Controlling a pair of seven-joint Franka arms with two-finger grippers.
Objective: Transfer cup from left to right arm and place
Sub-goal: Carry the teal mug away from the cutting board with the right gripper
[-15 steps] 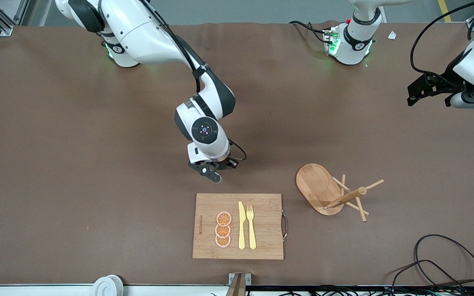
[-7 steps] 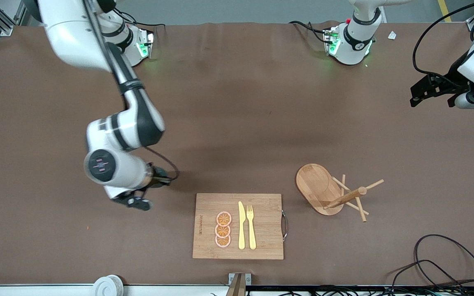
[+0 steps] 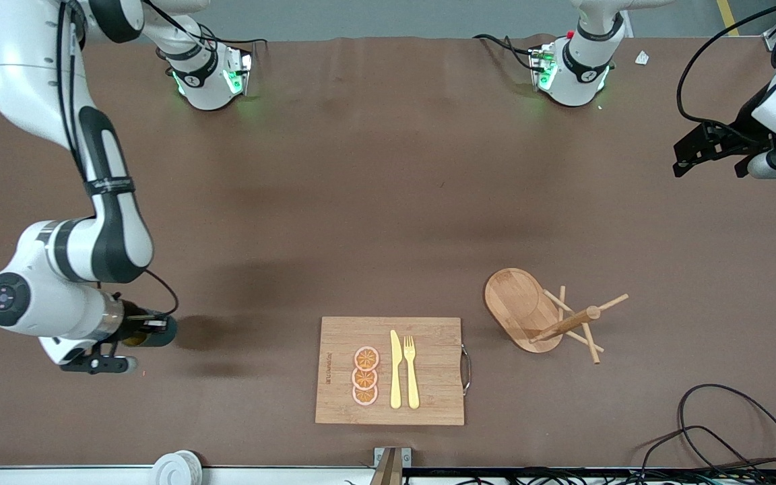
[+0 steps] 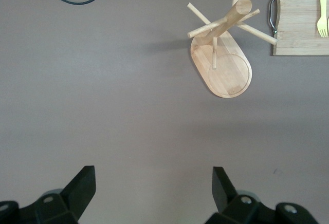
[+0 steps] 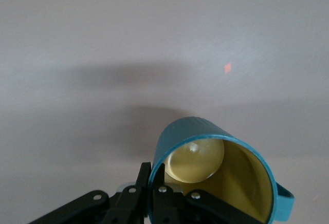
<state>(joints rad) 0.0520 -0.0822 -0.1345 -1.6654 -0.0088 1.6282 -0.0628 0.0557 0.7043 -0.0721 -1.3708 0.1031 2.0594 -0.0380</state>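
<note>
1 cup (image 5: 216, 172) in right gripper (image 5: 154, 190); left gripper (image 4: 154, 190) spread.

High front view; 2 wrist close-ups.

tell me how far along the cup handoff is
Handoff looks done: the right end effector grips the cup by its rim, above the table's right-arm end. The left end effector is open and empty, waiting. Left: setting the cup down and releasing.
</note>
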